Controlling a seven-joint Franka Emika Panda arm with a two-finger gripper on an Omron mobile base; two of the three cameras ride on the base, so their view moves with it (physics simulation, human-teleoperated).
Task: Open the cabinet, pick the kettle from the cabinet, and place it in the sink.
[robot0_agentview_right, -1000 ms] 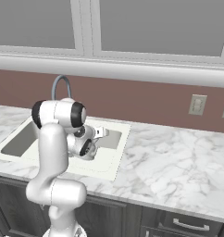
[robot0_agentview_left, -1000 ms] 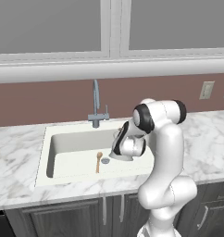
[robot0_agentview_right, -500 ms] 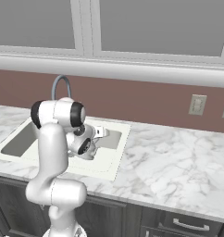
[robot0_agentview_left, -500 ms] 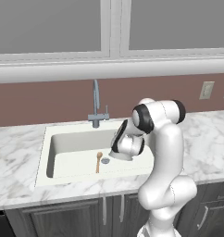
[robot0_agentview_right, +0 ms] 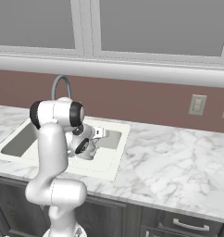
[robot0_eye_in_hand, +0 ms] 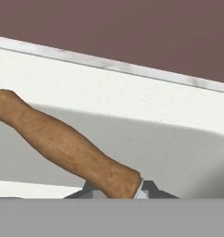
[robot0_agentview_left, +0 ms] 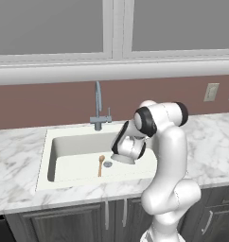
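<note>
Off-white sink (robot0_agentview_left: pixel 69 142) sits in the marble counter (robot0_agentview_left: pixel 14 189), with a wooden spoon (robot0_agentview_left: pixel 101 165) lying on its floor beside the drain (robot0_agentview_left: pixel 107 164). Low inside the basin, the gripper (robot0_eye_in_hand: pixel 116 194) has its jaws nearly closed, and a brown wooden handle (robot0_eye_in_hand: pixel 63 143) slants up from between the fingertips.

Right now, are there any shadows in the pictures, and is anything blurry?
Hand view: a soft grey shadow falls across the sink wall behind the brown wooden handle, which looks sharp, not blurry. Left base view: the basin's inner walls are shaded darker than the marble counter. Right base view: even light, no glare.
</note>
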